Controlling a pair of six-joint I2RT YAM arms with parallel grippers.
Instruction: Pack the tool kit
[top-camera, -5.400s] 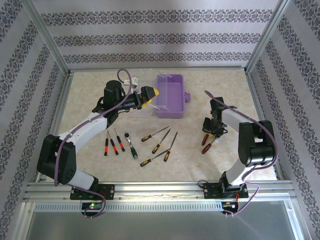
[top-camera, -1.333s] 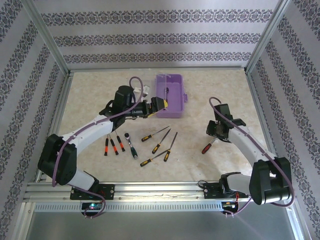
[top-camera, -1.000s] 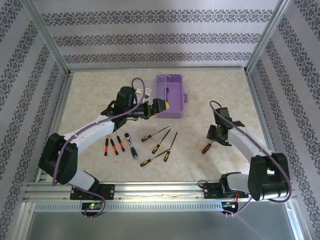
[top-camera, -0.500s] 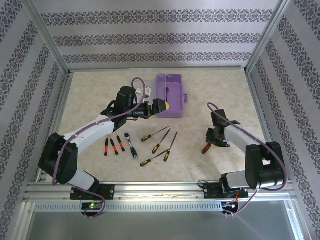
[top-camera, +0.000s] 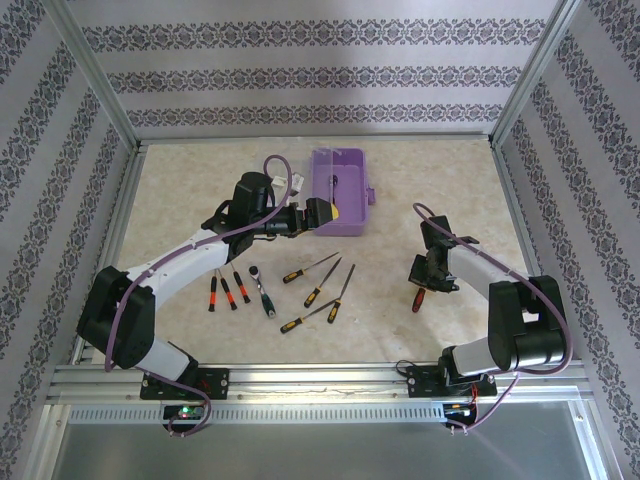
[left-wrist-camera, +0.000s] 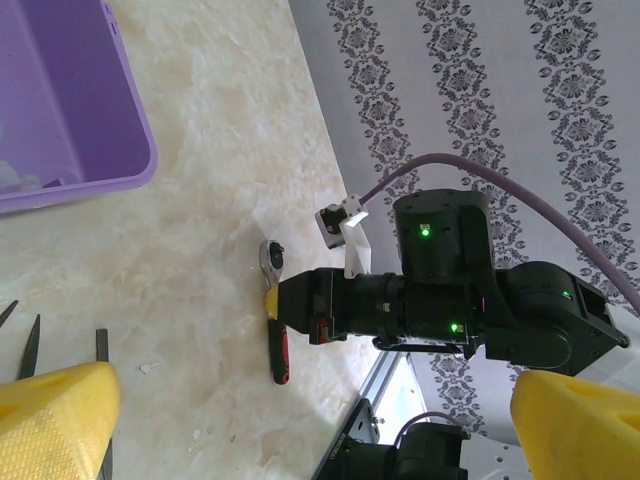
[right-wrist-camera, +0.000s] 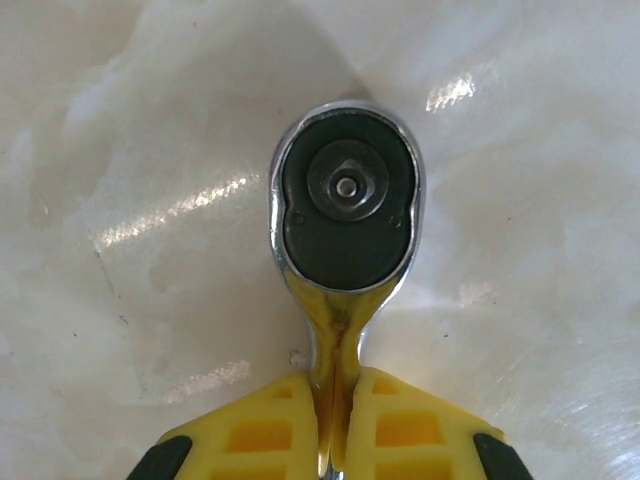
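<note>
My right gripper (top-camera: 428, 278) is shut on the neck of a ratchet wrench (top-camera: 419, 297) with a red and black handle, low at the table surface. In the right wrist view the yellow fingers (right-wrist-camera: 270, 425) pinch the shank just below the round ratchet head (right-wrist-camera: 345, 200). The left wrist view shows the same ratchet (left-wrist-camera: 278, 345) under the right gripper (left-wrist-camera: 292, 310). The purple tool box (top-camera: 345, 226) stands open at the back centre. My left gripper (top-camera: 325, 212) is open and holds nothing, just in front of the box's left front corner (left-wrist-camera: 120, 180).
Loose tools lie in front of the box: red-handled screwdrivers (top-camera: 226, 290), a second ratchet (top-camera: 264, 289), and several black and orange screwdrivers (top-camera: 318, 285). Aluminium frame rails (top-camera: 300, 372) and patterned walls (top-camera: 320, 75) ring the table.
My right gripper closed on the ratchet, whose handle swung to point toward the near edge. My left gripper moved from the box's left side to its front corner.
</note>
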